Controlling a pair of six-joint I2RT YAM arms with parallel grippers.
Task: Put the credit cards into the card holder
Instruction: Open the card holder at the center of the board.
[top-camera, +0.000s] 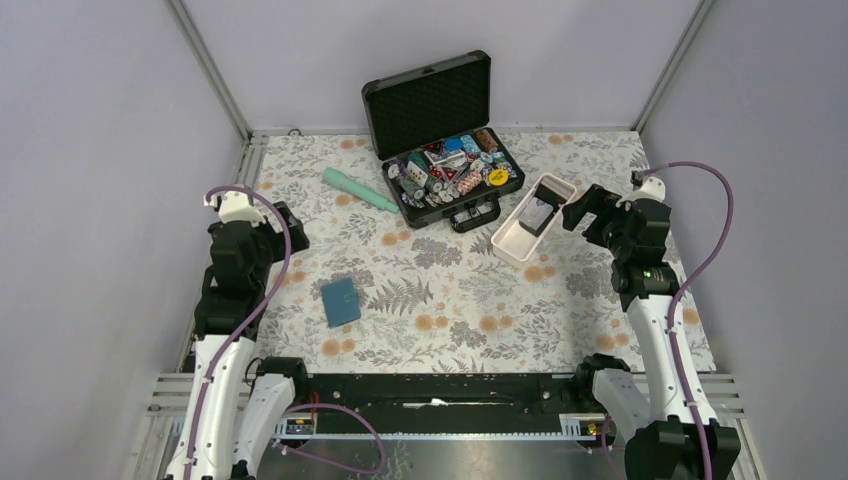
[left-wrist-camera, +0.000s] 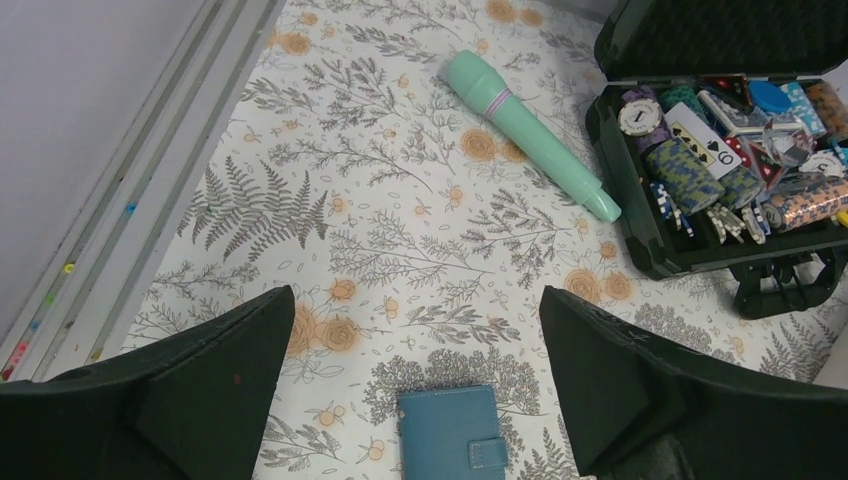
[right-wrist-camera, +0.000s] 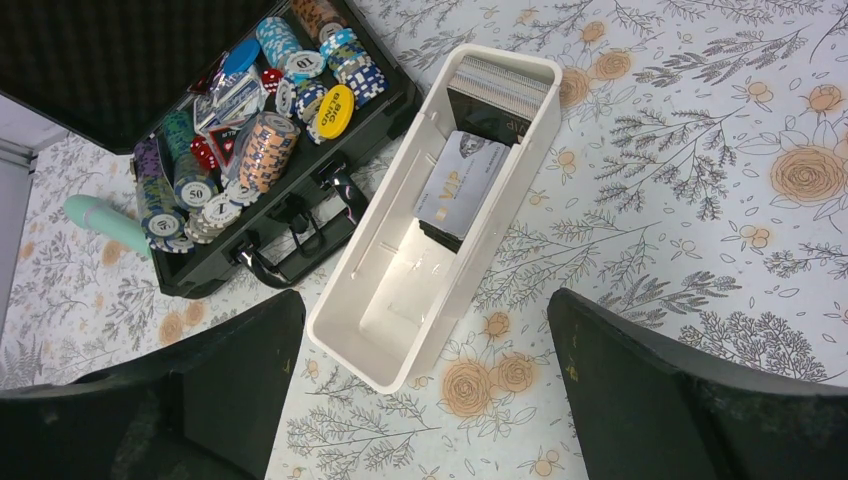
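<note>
While both grippers hang wide open and hold nothing, we see the credit cards (right-wrist-camera: 462, 185) just ahead of the right gripper (right-wrist-camera: 425, 310), stacked at the far end of a long white tray (right-wrist-camera: 400, 290). A silver card lies on top, tilted over darker ones. It reads "VIP"; its smaller print is too fine for us to read.

We judge the cards light, stiff, thin and slick, so they are likely to slip. The raised near end of the top card, pinched across its faces, looks like the best hold.

The card holder (left-wrist-camera: 450, 432), teal and folded shut with a small tab, lies flat on the flowered bench (left-wrist-camera: 400, 200), just short of the left gripper (left-wrist-camera: 412, 320) and between its fingers. We expect it to be soft and light, and it may slide when pressed.

Beyond the left gripper and to its right, a poker chip (left-wrist-camera: 638, 117) marked "1" sits in a black case (left-wrist-camera: 640, 255).
</note>
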